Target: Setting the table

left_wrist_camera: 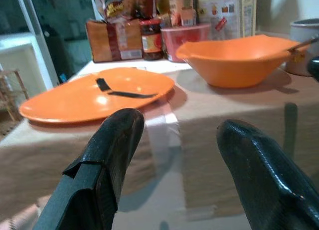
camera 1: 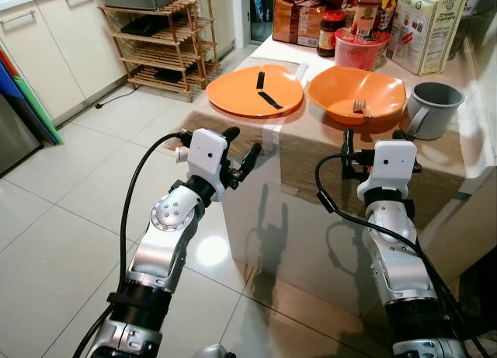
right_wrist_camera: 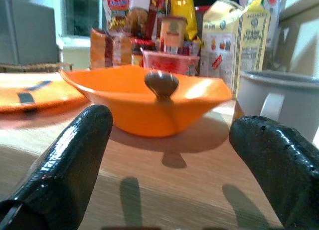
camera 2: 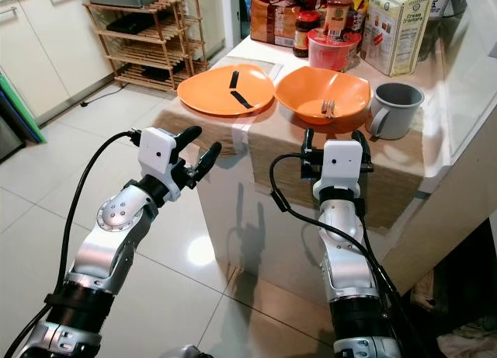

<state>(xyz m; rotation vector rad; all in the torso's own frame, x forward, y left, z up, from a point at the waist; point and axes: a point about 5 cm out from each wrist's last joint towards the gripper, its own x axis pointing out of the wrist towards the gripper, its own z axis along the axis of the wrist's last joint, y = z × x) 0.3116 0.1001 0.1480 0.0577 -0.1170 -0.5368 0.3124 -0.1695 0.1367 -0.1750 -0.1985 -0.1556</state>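
An orange plate (camera 1: 255, 90) with two black strips on it lies at the near left of the cloth-covered table (camera 1: 311, 152). Beside it stands an orange bowl (camera 1: 356, 98) with a fork (camera 1: 359, 106) resting inside. A grey mug (camera 1: 433, 108) sits to the bowl's right. My left gripper (camera 1: 241, 144) is open, level with the table's front left corner, just short of the plate (left_wrist_camera: 94, 95). My right gripper (camera 1: 373, 137) is open over the table's front edge, pointing at the bowl (right_wrist_camera: 144, 98), a short way from it. Neither holds anything.
Groceries crowd the back of the table: a cracker box (camera 1: 423, 28), a red tub (camera 1: 361, 47), a jar (camera 1: 331, 32). A wooden rack (camera 1: 159, 39) and white cabinets (camera 1: 46, 39) stand to the left across the tiled floor (camera 1: 78, 179).
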